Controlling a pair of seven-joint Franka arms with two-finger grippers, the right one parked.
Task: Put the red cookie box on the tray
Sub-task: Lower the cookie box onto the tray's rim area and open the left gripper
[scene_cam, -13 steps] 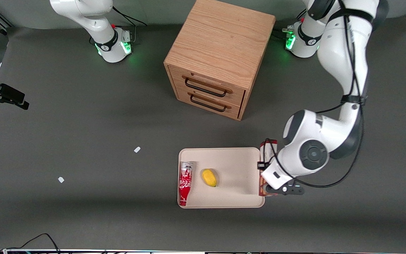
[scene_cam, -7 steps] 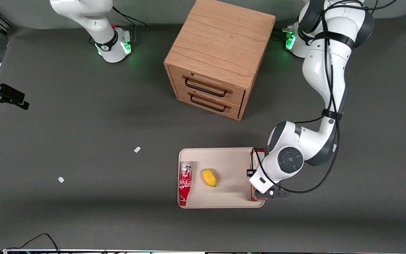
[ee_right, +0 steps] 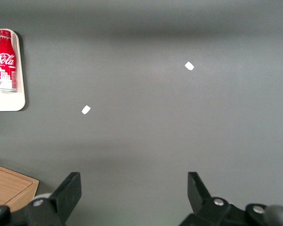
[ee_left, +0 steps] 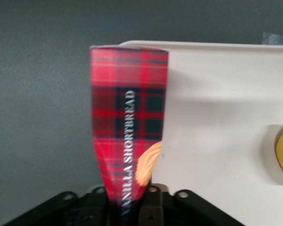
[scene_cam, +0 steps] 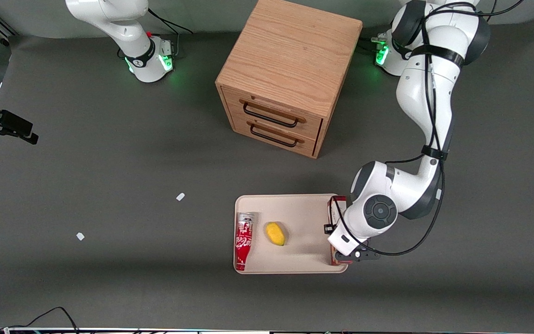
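The red cookie box [ee_left: 129, 125] is a slim carton printed in red and dark tartan, with white lettering along its length and a pale biscuit picture near the gripped end. It is seen pinched in the gripper [ee_left: 132, 207], whose black body closes on the carton's near end. The carton is held along the tray's edge at the working arm's end; whether it rests on the tray cannot be told.

The tray [scene_cam: 295, 204] is flat, cream, matt, with rounded corners and a low raised rim. On it lie a red-and-white soda can [scene_cam: 244, 241], on its side at the end toward the parked arm, and a small yellow rounded fruit [scene_cam: 275, 233] just beside it, apart from the carton.

A wooden drawer cabinet [scene_cam: 290, 69] with two dark handles stands farther from the front camera. Two white scraps [scene_cam: 180, 196] lie on the grey mat toward the parked arm's end.

In the front view the carton [scene_cam: 333, 204] is largely covered by the white wrist; its pattern is shown only by the left wrist view. The can's label is shown more plainly in the right wrist view.
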